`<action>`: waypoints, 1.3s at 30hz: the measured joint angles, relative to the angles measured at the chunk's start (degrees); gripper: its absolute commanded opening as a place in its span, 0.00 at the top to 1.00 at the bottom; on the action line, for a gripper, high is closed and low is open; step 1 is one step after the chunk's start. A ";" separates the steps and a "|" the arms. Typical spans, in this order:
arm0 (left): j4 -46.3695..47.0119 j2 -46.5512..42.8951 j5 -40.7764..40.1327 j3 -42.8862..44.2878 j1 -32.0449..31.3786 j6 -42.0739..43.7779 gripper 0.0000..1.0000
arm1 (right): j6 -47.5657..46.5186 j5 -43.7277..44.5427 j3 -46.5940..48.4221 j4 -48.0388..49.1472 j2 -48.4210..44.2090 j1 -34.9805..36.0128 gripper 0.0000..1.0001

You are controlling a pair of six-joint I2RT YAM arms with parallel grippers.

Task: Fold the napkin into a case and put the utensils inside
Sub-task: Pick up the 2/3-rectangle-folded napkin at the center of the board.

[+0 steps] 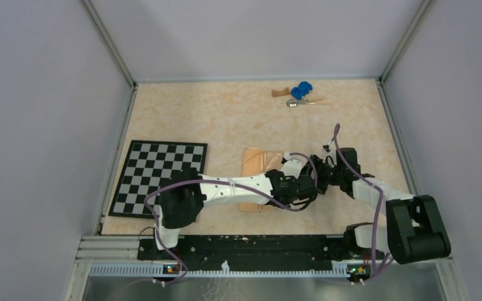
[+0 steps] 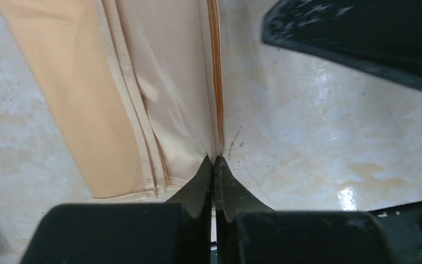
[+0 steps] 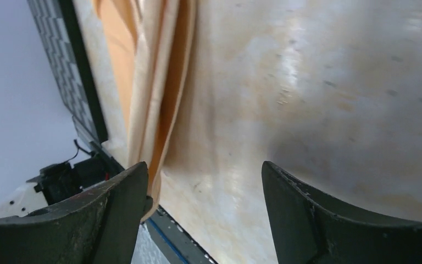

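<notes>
Left gripper (image 2: pixel 214 159) first: its two black fingers are pressed tight together, and the darker orange hem of the thin peach-orange cloth napkin (image 2: pixel 115 99) runs straight into the seam between them, so it looks clenched on that edge. From above, this gripper sits low over the pale marbled table (image 1: pixel 226 119), at about 5 o'clock from the table's middle, with its arm lying across the near part of the cloth.

Just beyond it, toward 1 o'clock, is the right gripper (image 3: pixel 203 168). Its jaws stand wide apart with only bare tabletop between them, holding nothing. Its left-hand finger (image 3: pixel 126 192) is right beside the loose corner of the cloth; I cannot tell whether they touch.

Seen from above, the napkin (image 1: pixel 254 160) lies folded into a narrow layered strip near the middle of the table, running from 12 to 6 o'clock. Several stacked edges show along one long side in the left wrist view.

At 9 o'clock from the strip, well apart, lies a flat black-and-white checkerboard mat (image 1: pixel 160 175).

Far off at 1 o'clock, close to the back edge, a small shiny silver spoon (image 1: pixel 296 103) lies just beside a blue toy car (image 1: pixel 301 89) and a brown curved wooden block (image 1: pixel 280 93).
</notes>
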 measured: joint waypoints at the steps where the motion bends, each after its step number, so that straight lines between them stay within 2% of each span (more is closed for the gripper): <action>1: 0.24 -0.81 0.13 -0.11 0.00 0.24 1.00 | 0.79 -0.96 0.00 2.29 1.16 1.03 0.27; 11: 2.10 -3.45 1.90 -2.05 0.15 2.27 1.00 | 12.07 -3.96 -1.49 21.70 9.75 6.16 0.27; 17: 2.84 -3.45 2.80 -2.10 0.20 3.30 1.00 | 15.06 -3.82 -1.44 28.55 15.28 7.26 0.43; 24: 3.54 -3.45 3.43 -2.12 0.20 3.74 1.00 | 14.75 -2.19 -0.72 29.94 17.66 7.39 0.52; 28: 4.17 -3.45 3.91 -2.36 0.20 4.13 1.00 | 14.03 -1.51 0.96 30.45 19.10 7.39 0.63; 37: 5.64 -3.48 4.70 -3.89 0.20 4.63 1.00 | 13.99 -1.27 2.05 32.33 22.88 7.39 0.69; 39: 5.95 -3.48 4.90 -4.22 0.20 4.76 1.00 | 13.97 -1.27 2.10 32.74 23.10 7.39 0.76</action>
